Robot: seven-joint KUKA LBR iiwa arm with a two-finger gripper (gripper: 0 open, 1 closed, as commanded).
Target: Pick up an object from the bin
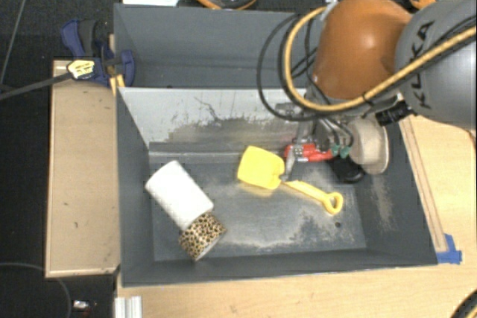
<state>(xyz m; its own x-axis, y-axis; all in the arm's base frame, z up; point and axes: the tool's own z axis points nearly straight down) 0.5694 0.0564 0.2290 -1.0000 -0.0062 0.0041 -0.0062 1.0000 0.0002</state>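
Orange dome [361, 45] tops the gripper [295, 157], grip state unclear, at 3 o'clock of a smooth yellow plastic shovel [259, 167]

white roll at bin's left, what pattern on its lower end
Leopard-like dark spots on tan; white roll shows best in camera view.

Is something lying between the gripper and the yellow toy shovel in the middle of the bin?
Nothing visible does. The gripper hangs right at the blade of the yellow shovel, at its right edge, with no other thing between them. The white roll with the spotted end lies apart, to the left.
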